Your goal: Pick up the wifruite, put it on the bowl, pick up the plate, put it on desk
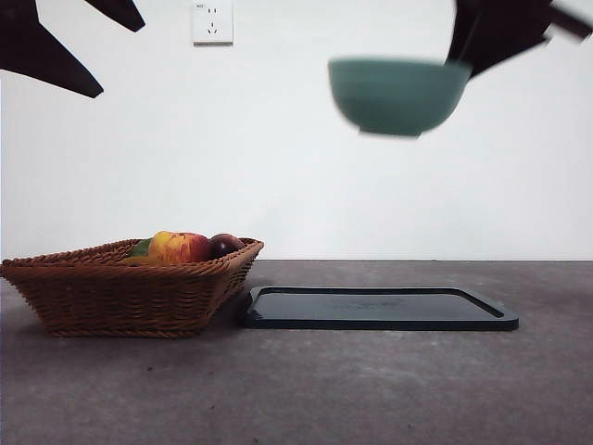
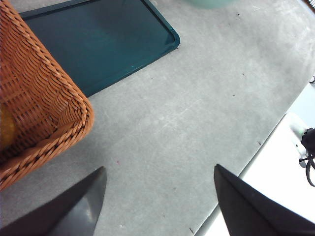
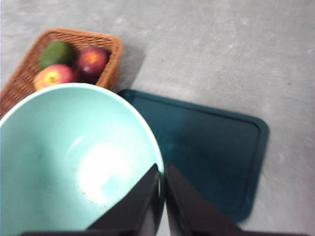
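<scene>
Bowl held high above a grey desk, against a plain white wall.

The right gripper (image 3: 161, 179) is clenched on the rim of the mint-green bowl (image 1: 397, 95), holding it in the air well above the dark tray (image 1: 380, 309) that lies flat on the desk (image 1: 306, 389). The bowl's inside looks empty in the right wrist view. The left gripper (image 2: 157, 196) hangs released, jaws wide apart, over bare desk near the wicker basket (image 1: 125, 292). The basket sits left of the tray, just beside it, holding a red-yellow apple (image 1: 178, 247), a dark purple fruit (image 1: 225, 245) and a green fruit (image 3: 57, 53). No kiwifruit can be made out. A white wall socket (image 1: 212, 21) sits high on the far wall. The desk is matte, mottled grey.
</scene>
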